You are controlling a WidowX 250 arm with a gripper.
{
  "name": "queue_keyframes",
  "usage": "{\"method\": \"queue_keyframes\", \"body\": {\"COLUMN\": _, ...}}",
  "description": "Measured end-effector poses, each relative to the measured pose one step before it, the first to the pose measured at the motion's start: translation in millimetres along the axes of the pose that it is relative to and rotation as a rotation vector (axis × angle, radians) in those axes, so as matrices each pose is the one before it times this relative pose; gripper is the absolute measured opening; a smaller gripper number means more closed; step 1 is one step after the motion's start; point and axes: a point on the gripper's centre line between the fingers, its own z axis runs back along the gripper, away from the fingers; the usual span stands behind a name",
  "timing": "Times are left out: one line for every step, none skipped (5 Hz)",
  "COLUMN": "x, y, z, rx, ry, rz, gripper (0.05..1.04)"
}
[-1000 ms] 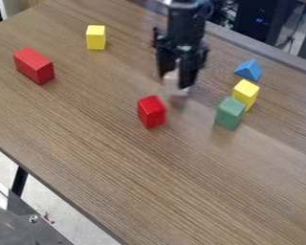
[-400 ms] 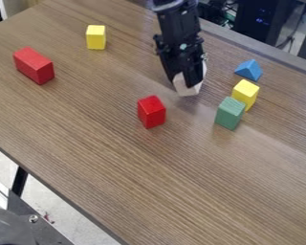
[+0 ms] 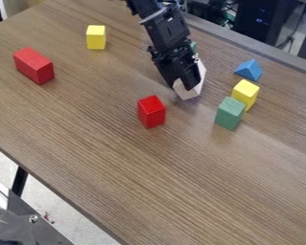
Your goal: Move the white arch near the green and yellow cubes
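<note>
- Clasping the white arch [image 3: 191, 94], the gripper [image 3: 184, 85] is closed to its width, presumably to carry it.
- The arch tilts near the green cube [image 3: 230, 114] (not touching), likely bound beside it and the yellow cube [image 3: 246, 93].

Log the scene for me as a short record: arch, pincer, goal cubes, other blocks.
arch: white, tilted, held
pincer: on arch, left of goal cubes in view
green cube: close by yellow cube; contact unclear
blue prism: behind yellow cube
red cube: nearer camera than arch
far left: red block, second yellow block
placement: not yet released
</note>
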Motion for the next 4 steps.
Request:
{"method": "queue_keyframes", "body": {"x": 1.50, "y": -3.70, "z": -4.82, "rx": -0.0585, "ry": -0.0311, "rz": -0.0167, "gripper": 0.572}}
{"method": "queue_keyframes", "body": {"x": -0.09, "y": -0.92, "z": -3.19, "rx": -0.0423, "ry": -0.0176, "rz": -0.0045, "gripper": 0.572}}
{"method": "queue_keyframes", "body": {"x": -1.30, "y": 0.17, "z": -3.94, "rx": -0.0401, "ry": -0.0077, "rz": 0.0053, "gripper": 0.572}}
{"method": "queue_keyframes", "body": {"x": 1.45, "y": 0.34, "z": -5.87, "rx": -0.0620, "ry": -0.0305, "rz": -0.0108, "gripper": 0.572}}
